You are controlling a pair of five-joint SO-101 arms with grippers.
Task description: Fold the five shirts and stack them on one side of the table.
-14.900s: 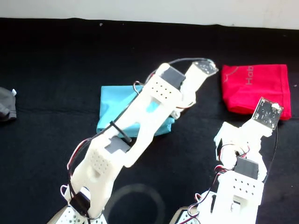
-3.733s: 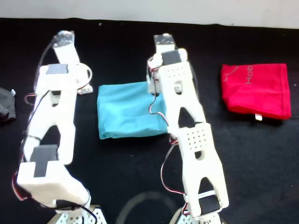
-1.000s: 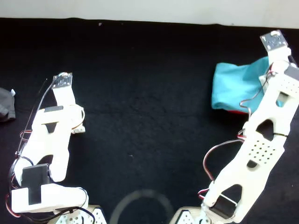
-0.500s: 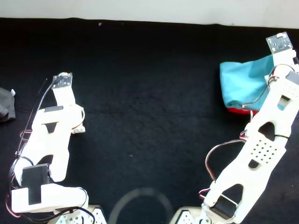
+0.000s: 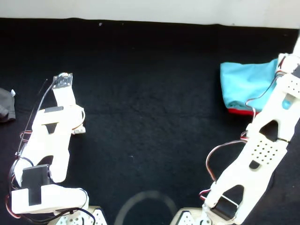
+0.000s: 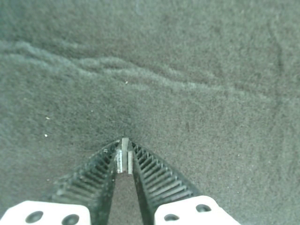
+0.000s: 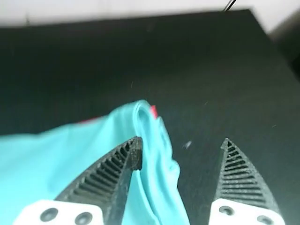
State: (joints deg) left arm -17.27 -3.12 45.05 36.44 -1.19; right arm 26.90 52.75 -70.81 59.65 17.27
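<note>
My right gripper (image 7: 182, 150) hangs wide open over the blue shirt (image 5: 246, 86), set atop the red shirt (image 5: 239, 111) at the table's (image 5: 150, 70) right edge to build the stack; my left gripper (image 6: 124, 152) rests closed.

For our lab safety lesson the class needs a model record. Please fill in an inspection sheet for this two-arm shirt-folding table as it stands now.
Surface: black cloth, lightly wrinkled in the left wrist view.
Job's things: folded blue shirt lying on the red shirt at the far right, with just a red edge showing.
Clutter: grey fabric at the table's left edge, cut off by the frame; possibly another shirt.
Jaws: left jaws shut above bare cloth; right jaws open over the blue shirt's edge.
Cables: thin wires run along both arms, looping loose near the right arm's base.
Surroundings: white wall beyond the far edge.
</note>
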